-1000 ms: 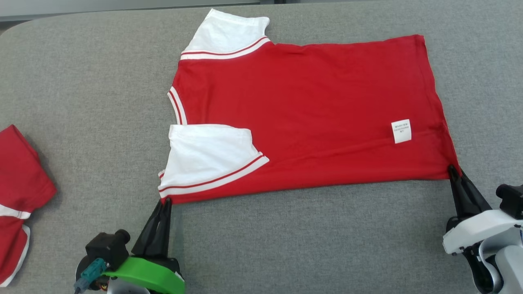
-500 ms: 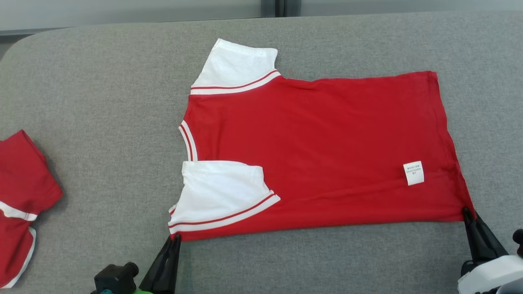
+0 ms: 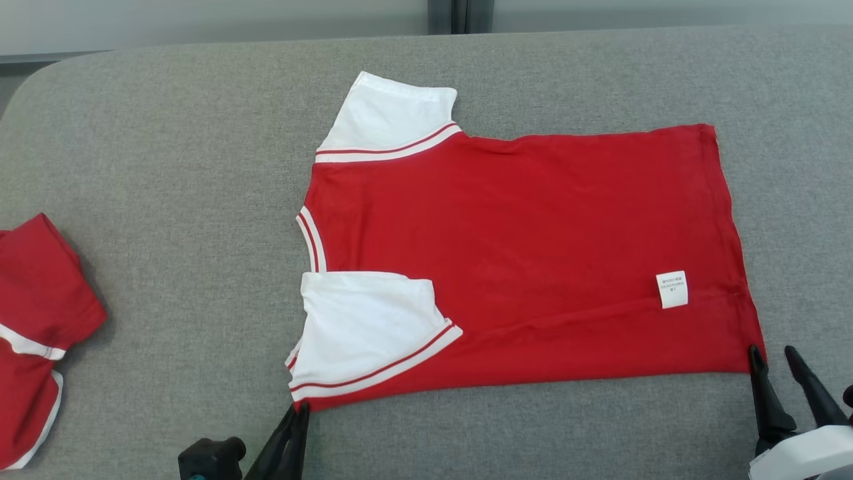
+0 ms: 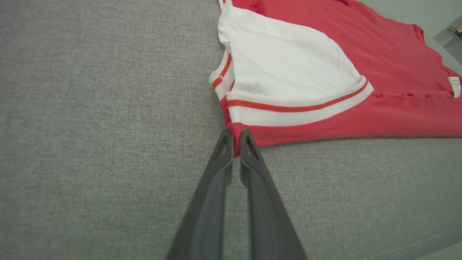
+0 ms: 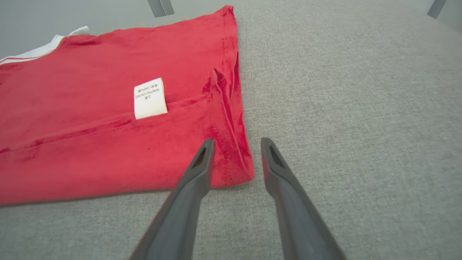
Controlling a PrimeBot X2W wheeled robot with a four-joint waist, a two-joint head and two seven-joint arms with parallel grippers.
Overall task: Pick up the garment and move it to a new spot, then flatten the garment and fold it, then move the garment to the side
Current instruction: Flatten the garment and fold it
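A grey padded table (image 3: 166, 167) runs across the head view, with a pale wall along the top edge. The red T-shirt (image 3: 520, 240) lies flat in the middle of the frame, collar toward the left and hem toward the right. Its near white sleeve (image 3: 363, 327) is folded in over the body. A second red garment (image 3: 33, 300) sits well apart at the left edge. At the bottom edge the left gripper (image 3: 301, 410) has its fingers together at the shirt's lower-left corner. At the lower right the right gripper (image 3: 772, 353) has its fingers apart beside the hem corner.

In the left wrist view, the left gripper (image 4: 235, 135) is clamped on the red corner just below the sleeve's striped cuff (image 4: 296, 108), in the centre of the frame.

In the right wrist view, the right gripper (image 5: 238, 142) straddles the hem corner (image 5: 234, 169) with its fingers spread and nothing pinched. Ridged creases run up the hem in the middle of the frame, right of the care label (image 5: 149, 97).

The main risk is the uneven hold. If the left arm pulls or lifts while the right end is free, the shirt is likely to skew or bunch, and the tucked sleeve could slip out. The spread right fingers could also snag the creased hem and drag it. A fold started over those creases would probably come out uneven.
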